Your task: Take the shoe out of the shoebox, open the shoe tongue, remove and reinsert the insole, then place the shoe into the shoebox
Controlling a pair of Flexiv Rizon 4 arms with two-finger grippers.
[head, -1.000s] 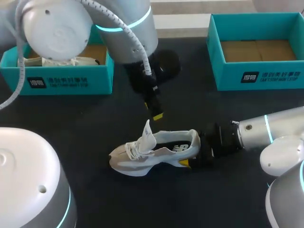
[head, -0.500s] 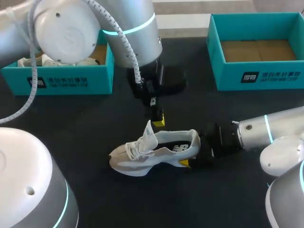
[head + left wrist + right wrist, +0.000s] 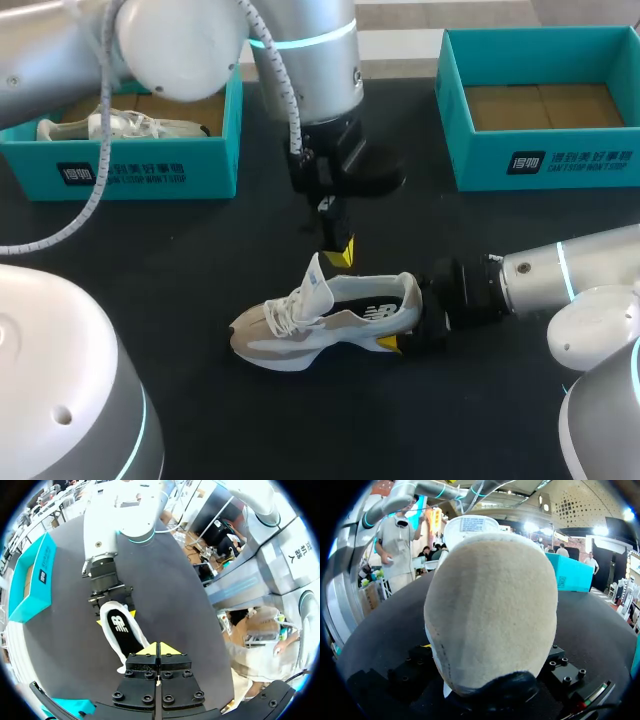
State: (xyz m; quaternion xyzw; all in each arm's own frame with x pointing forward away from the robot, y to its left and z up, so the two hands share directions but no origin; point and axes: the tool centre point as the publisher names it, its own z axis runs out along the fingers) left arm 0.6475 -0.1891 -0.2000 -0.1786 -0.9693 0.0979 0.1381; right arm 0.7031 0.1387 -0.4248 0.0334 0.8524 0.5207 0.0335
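A white and beige sneaker stands upright on the black table, toe to the left, tongue raised. Its dark insole shows inside the opening. My right gripper comes in from the right and is shut on the shoe's heel, one yellow tip on each side of it. My left gripper hangs just above the shoe's opening, shut with nothing in it; in the left wrist view its yellow tips meet over the shoe.
A teal shoebox at the back left holds another pale shoe. A second teal shoebox at the back right shows only its cardboard floor. Bare black table lies in front of the shoe.
My left arm has swung right and a little lower toward the shoe's opening, and its fingers have closed. The shoe and my right arm have stayed put.
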